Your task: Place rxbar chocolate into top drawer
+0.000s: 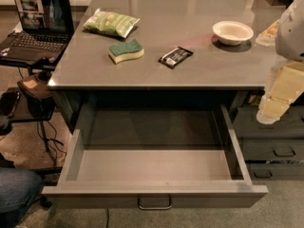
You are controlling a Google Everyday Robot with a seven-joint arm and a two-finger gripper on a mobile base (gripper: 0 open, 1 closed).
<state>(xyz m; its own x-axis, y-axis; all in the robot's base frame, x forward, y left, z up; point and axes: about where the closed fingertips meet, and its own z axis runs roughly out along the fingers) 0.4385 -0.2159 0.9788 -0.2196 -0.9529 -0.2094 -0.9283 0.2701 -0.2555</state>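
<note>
The rxbar chocolate (175, 57), a small flat black wrapper with white print, lies on the grey tabletop (156, 75) near its middle. The top drawer (154, 190) is pulled wide open below the table's front edge, and its inside looks empty. Its loop handle (155, 204) is centred on the front. My gripper (273, 109), with pale yellow parts, hangs at the far right, beside the table's right front corner. It is well to the right of the bar, higher than the tabletop, and holds nothing that I can see.
A green-and-yellow sponge (126, 51) and a green chip bag (110, 23) lie left of the bar. A white bowl (232, 32) sits at the right. A laptop (38, 18) stands on a side stand at the left. Dark stacked drawers (275, 146) are under my gripper. A person's knee (16, 191) shows at bottom left.
</note>
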